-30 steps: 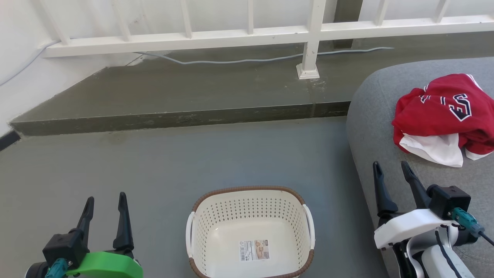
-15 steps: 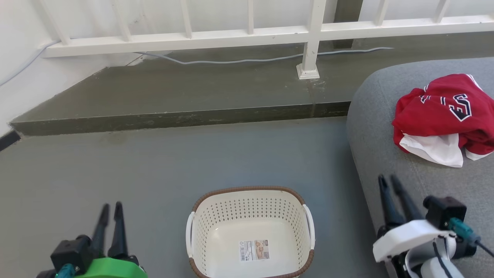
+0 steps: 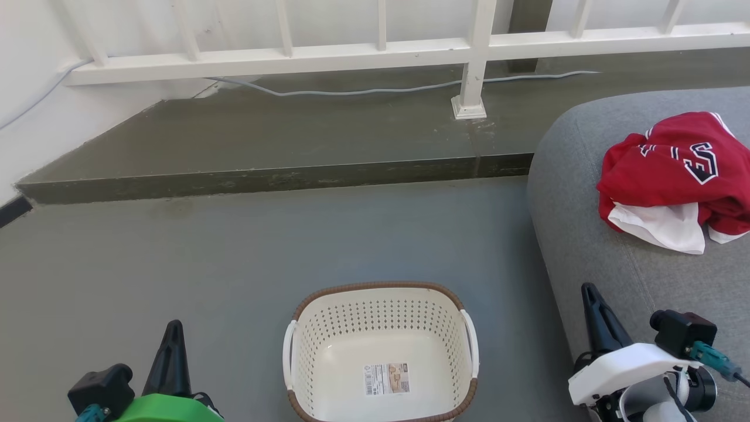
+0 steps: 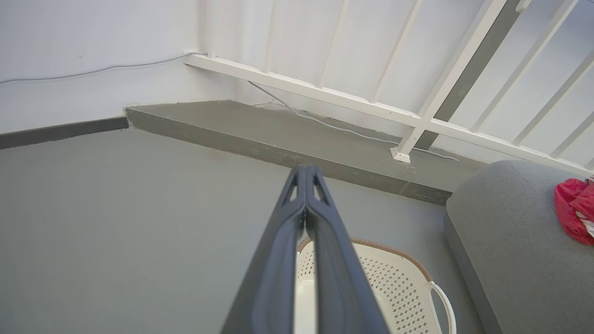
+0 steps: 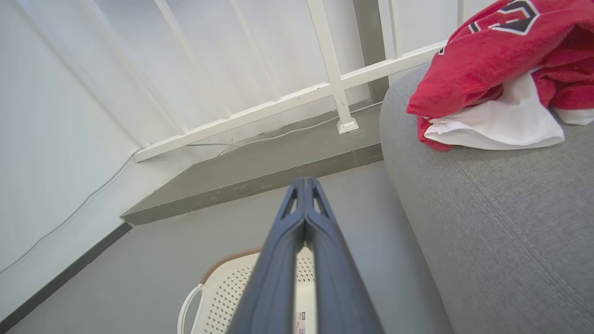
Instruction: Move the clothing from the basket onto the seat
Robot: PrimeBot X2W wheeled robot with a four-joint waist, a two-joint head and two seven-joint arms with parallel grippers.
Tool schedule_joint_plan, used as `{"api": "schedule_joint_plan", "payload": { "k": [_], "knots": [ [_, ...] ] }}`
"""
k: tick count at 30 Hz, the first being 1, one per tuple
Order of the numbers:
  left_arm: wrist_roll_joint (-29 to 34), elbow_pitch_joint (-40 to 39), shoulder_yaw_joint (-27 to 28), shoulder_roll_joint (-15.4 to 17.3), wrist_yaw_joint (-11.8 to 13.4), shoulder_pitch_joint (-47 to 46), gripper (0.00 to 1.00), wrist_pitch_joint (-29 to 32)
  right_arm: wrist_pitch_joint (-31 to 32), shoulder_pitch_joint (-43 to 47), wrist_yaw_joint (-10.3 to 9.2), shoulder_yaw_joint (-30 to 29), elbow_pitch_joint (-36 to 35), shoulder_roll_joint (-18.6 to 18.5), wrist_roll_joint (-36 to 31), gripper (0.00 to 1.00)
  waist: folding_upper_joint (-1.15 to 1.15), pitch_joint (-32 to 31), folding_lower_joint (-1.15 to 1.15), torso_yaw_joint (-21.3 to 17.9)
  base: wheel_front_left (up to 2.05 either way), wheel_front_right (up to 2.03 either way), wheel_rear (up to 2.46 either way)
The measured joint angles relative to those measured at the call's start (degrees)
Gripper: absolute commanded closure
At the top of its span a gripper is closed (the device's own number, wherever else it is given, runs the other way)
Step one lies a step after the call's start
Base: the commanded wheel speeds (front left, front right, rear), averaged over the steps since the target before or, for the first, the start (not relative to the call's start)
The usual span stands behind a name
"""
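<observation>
Left end effector [image 3: 173, 326] is low on my left, above the floor [image 3: 176, 246], its two dark fingers pressed flat against each other: clamped right down, gripping only itself. Over on my right it is the same story: the right end effector [image 3: 587, 289] is pinched tight, finger on finger, hanging by the near left edge of the seat [image 3: 586, 234]. Whether it brushes the grey fabric I cannot tell.

Now the clothing [image 3: 674, 170]: it is up on the seat, a bunched red heap lying well in from the seat's rounded left edge, toward its far side. Dark characters with white outlines show on top, and a flap of white fabric spills out from under the red on the near side. My right wrist view has the heap at the upper right, resting on the grey cushion, well apart from my fingers.

The basket [image 3: 378, 288] stands upright on the floor between my two arms, near the seat's left edge but apart from it. Brown woven-look rim, white handles either side, and its cream bottom shows a label [image 3: 387, 380] stuck flat on it.

Beyond the basket, a raised concrete step [image 3: 263, 179] runs across the floor's far edge, with a white railing [image 3: 375, 53] above it and a pale cable [image 3: 363, 92] trailing along the ledge.
</observation>
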Motion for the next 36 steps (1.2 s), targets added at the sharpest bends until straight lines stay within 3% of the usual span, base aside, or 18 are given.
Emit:
{"api": "schedule_joint_plan", "payload": {
  "k": [36],
  "knots": [
    [-24.94,3.27,5.26,-1.52,-4.58,-2.21,1.00,7.03,5.79,-2.85,3.63,-6.60,1.88,0.70,27.61,1.00,0.00,0.44,0.00,0.59,0.00,0.00,0.00]
  ]
}}
